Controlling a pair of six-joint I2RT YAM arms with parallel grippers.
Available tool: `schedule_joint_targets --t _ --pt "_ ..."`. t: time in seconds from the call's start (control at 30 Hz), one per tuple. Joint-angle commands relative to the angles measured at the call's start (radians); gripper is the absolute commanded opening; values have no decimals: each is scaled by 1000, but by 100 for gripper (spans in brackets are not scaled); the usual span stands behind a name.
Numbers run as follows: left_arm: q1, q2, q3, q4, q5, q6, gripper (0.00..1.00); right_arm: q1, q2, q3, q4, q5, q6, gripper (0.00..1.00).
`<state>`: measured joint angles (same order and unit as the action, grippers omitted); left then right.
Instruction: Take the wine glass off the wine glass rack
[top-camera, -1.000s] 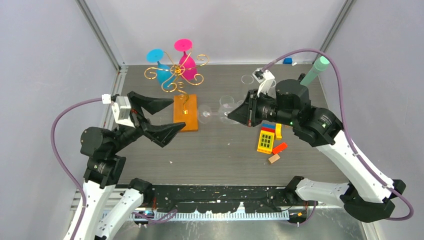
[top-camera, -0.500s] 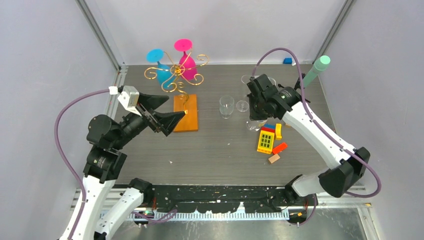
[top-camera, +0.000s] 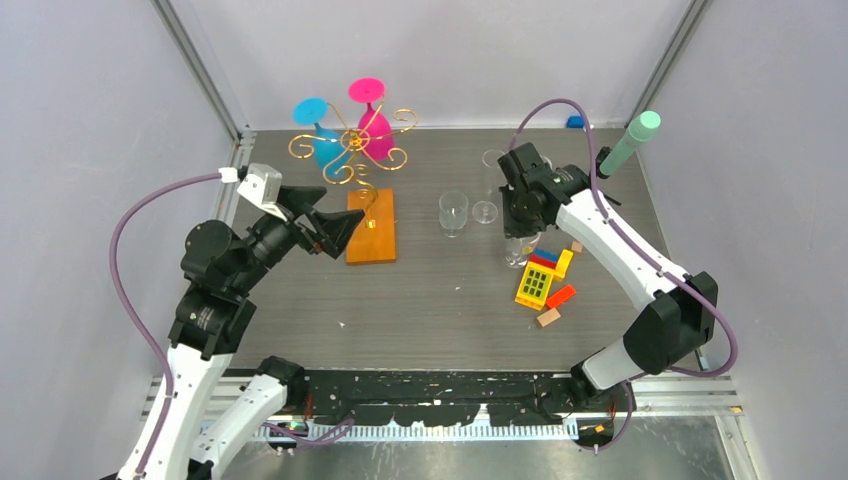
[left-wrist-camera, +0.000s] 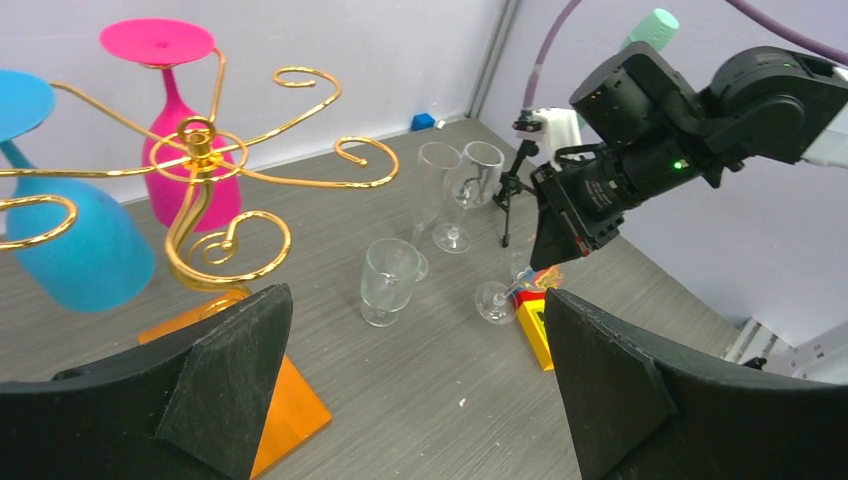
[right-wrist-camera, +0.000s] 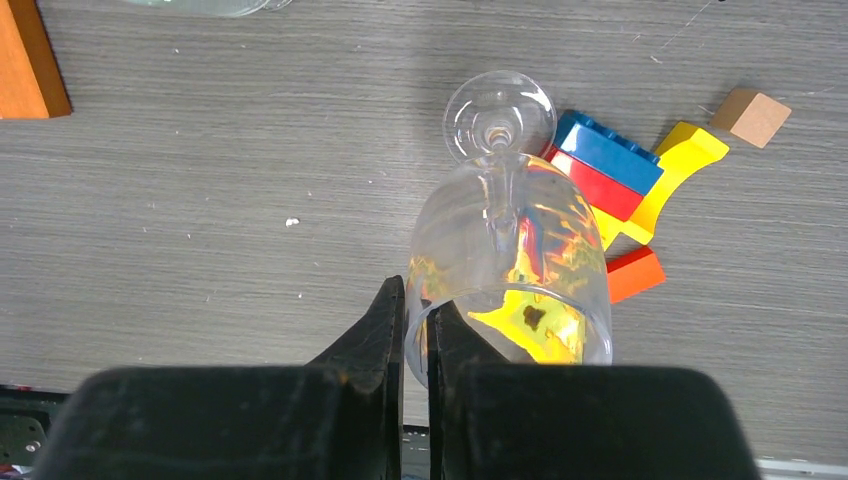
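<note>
Right wrist view: right gripper (right-wrist-camera: 416, 315) pinches the rim wall of the clear wine glass (right-wrist-camera: 510, 240), one finger inside the bowl, one outside. Glass is off the wine glass rack (top-camera: 352, 142), roughly upright, foot just beside the toy blocks (right-wrist-camera: 610, 175). Can't tell if the foot touches the table. Thin glass: likely light, stiff, slick, brittle. Rim pinch looks marginal; stem or bowl would be safer, low force. Left gripper (left-wrist-camera: 415, 300) gapes wide, empty, near the rack.
</note>
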<state>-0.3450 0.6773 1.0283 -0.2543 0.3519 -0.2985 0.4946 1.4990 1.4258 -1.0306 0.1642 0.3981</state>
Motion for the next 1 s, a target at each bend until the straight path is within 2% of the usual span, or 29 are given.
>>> schedule_joint_targets --t 0.0,0.23,0.3,0.37,0.47,0.6,0.7,0.8,0.97 --pt "-2 13 52 -6 -99 27 100 -12 -1 12 35 2 -26 0" --pt "-2 48 95 -41 -207 27 100 -43 16 17 -5 15 -33 1" --pt "-2 59 112 -51 -225 24 100 -54 20 11 -4 7 -33 3" --pt "-2 69 127 -59 -254 22 100 -63 23 8 -5 0 -32 10" --pt "-2 97 170 -109 -311 21 100 -70 29 11 -4 -1 -34 28" --pt "-2 154 239 -172 -397 14 100 -76 26 39 6 5 -37 44" --pt "0 211 292 -203 -481 -15 100 -81 21 76 18 9 -37 52" --pt "17 265 331 -193 -554 -31 100 -85 10 110 34 14 -32 55" --pt "119 367 407 -170 -505 -97 100 -90 -21 156 69 3 -24 61"
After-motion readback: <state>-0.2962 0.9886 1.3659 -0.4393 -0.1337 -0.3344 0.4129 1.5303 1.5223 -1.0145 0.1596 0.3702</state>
